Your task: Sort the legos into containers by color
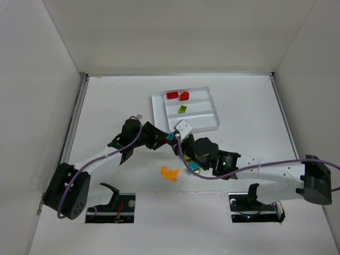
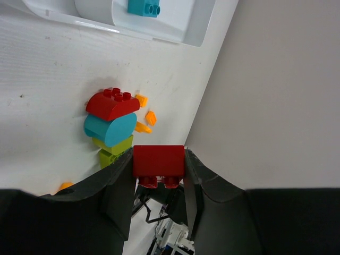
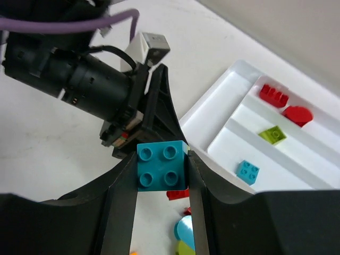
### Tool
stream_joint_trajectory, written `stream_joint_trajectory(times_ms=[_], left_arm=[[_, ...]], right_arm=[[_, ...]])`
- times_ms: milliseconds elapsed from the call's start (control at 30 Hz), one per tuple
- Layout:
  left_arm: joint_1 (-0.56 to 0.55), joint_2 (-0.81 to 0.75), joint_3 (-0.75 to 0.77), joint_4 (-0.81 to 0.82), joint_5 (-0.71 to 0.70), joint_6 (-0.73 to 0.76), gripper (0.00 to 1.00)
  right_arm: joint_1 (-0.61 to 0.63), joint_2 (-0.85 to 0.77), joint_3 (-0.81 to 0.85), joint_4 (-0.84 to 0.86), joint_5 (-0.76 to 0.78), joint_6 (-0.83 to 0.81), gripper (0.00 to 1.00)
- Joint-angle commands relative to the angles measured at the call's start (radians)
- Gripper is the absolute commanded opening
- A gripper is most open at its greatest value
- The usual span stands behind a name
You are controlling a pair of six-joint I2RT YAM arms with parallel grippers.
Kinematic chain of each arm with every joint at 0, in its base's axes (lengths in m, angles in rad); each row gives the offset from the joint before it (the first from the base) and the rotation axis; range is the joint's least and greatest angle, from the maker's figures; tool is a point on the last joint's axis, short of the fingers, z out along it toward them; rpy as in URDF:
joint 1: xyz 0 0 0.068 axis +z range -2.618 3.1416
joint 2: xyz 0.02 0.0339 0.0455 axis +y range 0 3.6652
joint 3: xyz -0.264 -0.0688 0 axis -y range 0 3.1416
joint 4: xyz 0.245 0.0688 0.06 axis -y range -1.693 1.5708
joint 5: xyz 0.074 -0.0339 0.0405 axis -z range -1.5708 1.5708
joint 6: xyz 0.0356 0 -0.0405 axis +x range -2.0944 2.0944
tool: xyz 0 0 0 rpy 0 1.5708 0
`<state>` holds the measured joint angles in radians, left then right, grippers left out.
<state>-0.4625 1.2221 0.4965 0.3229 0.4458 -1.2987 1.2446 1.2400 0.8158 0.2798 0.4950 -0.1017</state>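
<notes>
heads up: left tool (image 2: pixel 158 154) is clamped on a red brick (image 2: pixel 158 162), right tool (image 3: pixel 162 159) pinches a teal brick (image 3: pixel 162 166), both crowded beside the tray (image 1: pixel 157 109) near edge, so they could bump and knock one loose

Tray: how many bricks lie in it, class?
4: two red bricks, far slot; one green brick, middle slot; one teal brick, near slot. More may be hidden.

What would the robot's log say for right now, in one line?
left gripper: shut on red lego | right gripper: shut on teal lego | tray: sorted legos in three slots
</notes>
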Motion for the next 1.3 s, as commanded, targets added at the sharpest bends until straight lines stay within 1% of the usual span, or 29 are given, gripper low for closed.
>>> stream_joint_trajectory(times_ms=[0, 100, 267, 367, 500, 633, 767, 900, 1100, 1267], left_arm=[[0.011, -0.016, -0.021, 0.019, -0.001, 0.01, 0.08], [0.015, -0.033, -0.027, 0.018, -0.007, 0.015, 0.08], [0.02, -0.068, -0.036, 0.012, -0.035, 0.039, 0.08], [0.018, -0.088, -0.038, 0.007, -0.056, 0.061, 0.08], [0.02, -0.119, -0.036, 0.007, -0.108, 0.107, 0.08], [0.015, -0.081, 0.037, 0.01, -0.212, 0.183, 0.09], [0.006, 0.042, 0.163, 0.039, -0.33, 0.262, 0.09], [0.02, 0.225, 0.31, 0.108, -0.398, 0.312, 0.1], [0.043, 0.56, 0.617, 0.146, -0.391, 0.343, 0.1], [0.051, 0.741, 0.83, 0.142, -0.394, 0.364, 0.1]], right_arm=[[-0.081, -0.043, -0.041, 0.038, -0.131, 0.163, 0.23], [-0.153, -0.069, -0.076, 0.062, -0.22, 0.252, 0.23], [-0.227, -0.106, -0.116, 0.088, -0.259, 0.33, 0.23], [-0.26, -0.103, -0.127, 0.088, -0.254, 0.359, 0.23], [-0.303, -0.094, -0.145, 0.099, -0.208, 0.408, 0.24], [-0.354, -0.103, -0.162, 0.108, -0.159, 0.448, 0.24], [-0.389, -0.135, -0.208, 0.137, -0.161, 0.462, 0.25], [-0.412, -0.149, -0.263, 0.174, -0.164, 0.51, 0.24], [-0.454, -0.178, -0.323, 0.232, -0.176, 0.559, 0.24], [-0.483, -0.209, -0.345, 0.236, -0.17, 0.58, 0.24]])
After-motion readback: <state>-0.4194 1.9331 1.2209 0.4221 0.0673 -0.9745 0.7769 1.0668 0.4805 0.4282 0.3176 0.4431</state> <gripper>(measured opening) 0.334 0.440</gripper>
